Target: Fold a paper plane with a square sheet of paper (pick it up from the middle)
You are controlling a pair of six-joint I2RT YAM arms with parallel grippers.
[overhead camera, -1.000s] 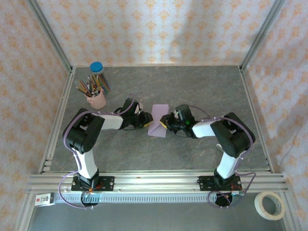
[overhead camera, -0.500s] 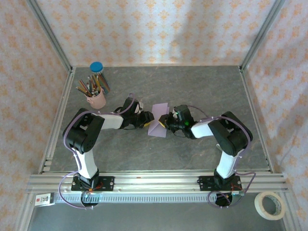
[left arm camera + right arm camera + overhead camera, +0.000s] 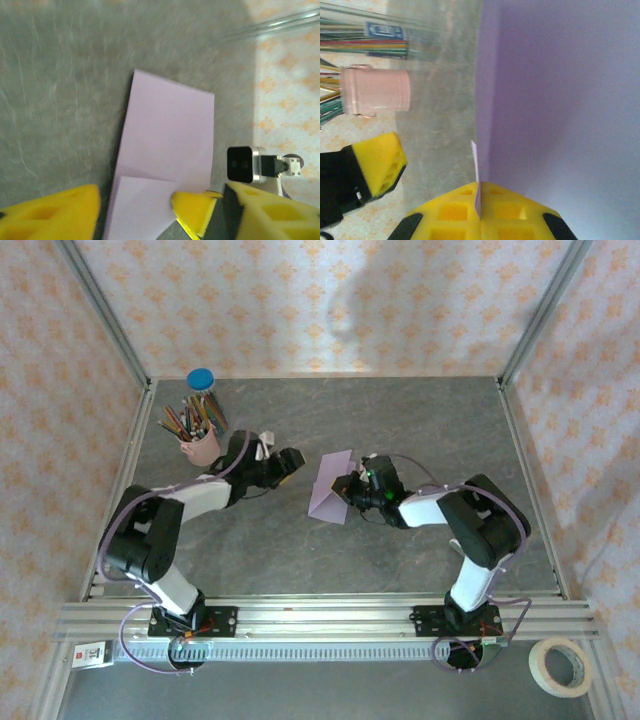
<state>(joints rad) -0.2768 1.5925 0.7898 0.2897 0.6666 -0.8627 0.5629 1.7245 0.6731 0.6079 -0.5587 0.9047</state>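
From above: shows the lilac sheet point(image 3: 330, 490) near the middle of the grey table point(image 3: 420, 420), folded narrower than a square. Finds the right gripper point(image 3: 351, 489) at the sheet's 3 o'clock edge, clamped tight on that edge. Puts the left gripper point(image 3: 291, 460) at 9 o'clock of the sheet, apart from it, gripping nothing. Has a pink pencil cup point(image 3: 203, 447) at 10 o'clock of the left gripper, a blue-lidded jar point(image 3: 201, 380) just past the cup at 12 o'clock, and a tape roll point(image 3: 560, 666) off the table at 5 o'clock.

From the left wrist: looks past 2 yellow fingers point(image 3: 50, 212) spread wide, empty between them. Shows the lilac sheet point(image 3: 167, 140) ahead, with a crease and a smaller flap toward 6 o'clock. Catches the right gripper point(image 3: 197, 212) pinching the sheet's edge at 5 o'clock.

From the right wrist: has the right gripper point(image 3: 479, 197) at 6 o'clock, yellow fingers point(image 3: 450, 212) pressed together on the thin edge of the lilac sheet point(image 3: 560, 100). Shows the sheet raised at the gripped edge. Shows the pink pencil cup point(image 3: 377, 92) at 9 o'clock and 1 finger of the left gripper point(image 3: 375, 162) at 8 o'clock.
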